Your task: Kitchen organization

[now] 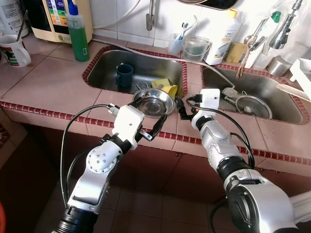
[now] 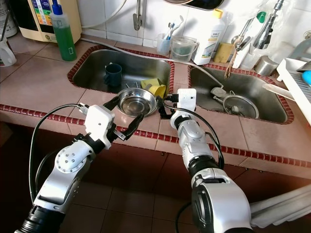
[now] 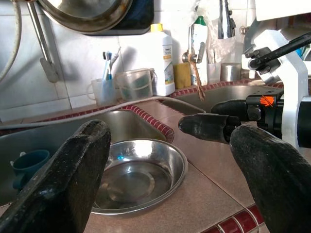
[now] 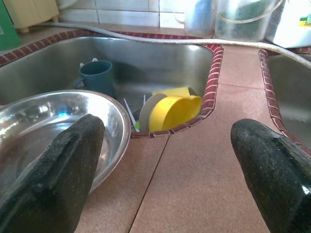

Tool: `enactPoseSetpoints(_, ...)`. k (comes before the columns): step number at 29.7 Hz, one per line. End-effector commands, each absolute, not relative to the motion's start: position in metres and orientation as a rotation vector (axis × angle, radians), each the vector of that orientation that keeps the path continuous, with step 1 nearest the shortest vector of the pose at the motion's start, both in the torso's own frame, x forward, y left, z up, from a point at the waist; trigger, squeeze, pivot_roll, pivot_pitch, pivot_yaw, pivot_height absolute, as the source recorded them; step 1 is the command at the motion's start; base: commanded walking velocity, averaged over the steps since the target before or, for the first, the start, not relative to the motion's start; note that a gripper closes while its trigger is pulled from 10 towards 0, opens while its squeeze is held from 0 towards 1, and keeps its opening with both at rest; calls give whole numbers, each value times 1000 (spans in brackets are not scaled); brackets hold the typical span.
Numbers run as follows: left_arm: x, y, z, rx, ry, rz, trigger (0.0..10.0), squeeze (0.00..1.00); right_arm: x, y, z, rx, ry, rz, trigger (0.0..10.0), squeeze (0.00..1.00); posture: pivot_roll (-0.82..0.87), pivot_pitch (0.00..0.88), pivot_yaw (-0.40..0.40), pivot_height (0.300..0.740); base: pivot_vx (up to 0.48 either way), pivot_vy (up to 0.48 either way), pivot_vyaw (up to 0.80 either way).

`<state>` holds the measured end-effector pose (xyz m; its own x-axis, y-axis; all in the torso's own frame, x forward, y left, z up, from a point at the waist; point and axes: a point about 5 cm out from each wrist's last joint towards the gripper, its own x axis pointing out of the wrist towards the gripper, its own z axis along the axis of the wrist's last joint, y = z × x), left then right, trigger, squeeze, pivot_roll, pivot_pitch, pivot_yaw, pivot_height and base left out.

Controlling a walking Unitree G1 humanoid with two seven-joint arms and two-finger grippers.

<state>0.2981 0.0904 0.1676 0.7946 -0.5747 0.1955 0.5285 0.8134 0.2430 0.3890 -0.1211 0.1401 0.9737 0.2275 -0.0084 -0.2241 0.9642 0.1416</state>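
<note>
Two grippers work at the near edge of the tiled counter (image 1: 48, 82), and both hold their black fingers spread wide with nothing between them. The left gripper (image 1: 148, 118) reaches around the steel bowl (image 1: 153, 103) from about eight o'clock, one finger curving past the rim at nine o'clock, the other near four. The right gripper (image 1: 181, 109) sits just beside the bowl at three o'clock, fingers pointed toward the left sink (image 1: 104, 68). The bowl itself rests on the counter lip, its far rim overhanging that sink. It looks thin, light and rigid, with a polished, probably slippery surface, so a pinch across the rolled rim seems the surest hold; a grip on the sloped wall would likely slide off. Beyond it, down in the basin, lie a yellow cup (image 4: 175, 110) at one o'clock and a dark blue mug (image 1: 124, 74) at eleven. Farther back stand a clear measuring jug (image 1: 196, 48) and a green soap bottle (image 1: 77, 30).
</note>
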Motion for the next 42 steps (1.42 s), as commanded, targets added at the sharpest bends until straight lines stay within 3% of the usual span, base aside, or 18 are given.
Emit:
enactPoseSetpoints(1,297,88,172,171,-286,-598,10000,0,392,-127,145,162,25,209,10000,0,-115,64,-121,740,0,0,0)
enactPoseSetpoints(7,298,88,174,167,-293,-594,10000,0,394,-128,149,228,16,196,10000,0,-114,64,-117,740,0,0,0)
enactPoseSetpoints(13,298,91,173,171,-288,-582,10000,0,395,-124,151,185,2,204,10000,0,-113,72,-115,740,0,0,0)
enactPoseSetpoints(20,299,96,176,146,-299,-525,10000,0,392,-127,171,129,-195,156,10000,0,-104,77,-123,740,0,0,0)
enactPoseSetpoints(27,302,105,176,78,-276,-462,10000,0,372,-128,172,23,-369,130,10000,0,-117,85,-131,740,0,0,0)
enactPoseSetpoints(42,307,109,172,70,-243,-425,10000,0,336,-124,152,-1,-380,131,10000,0,-138,98,-116,740,0,0,0)
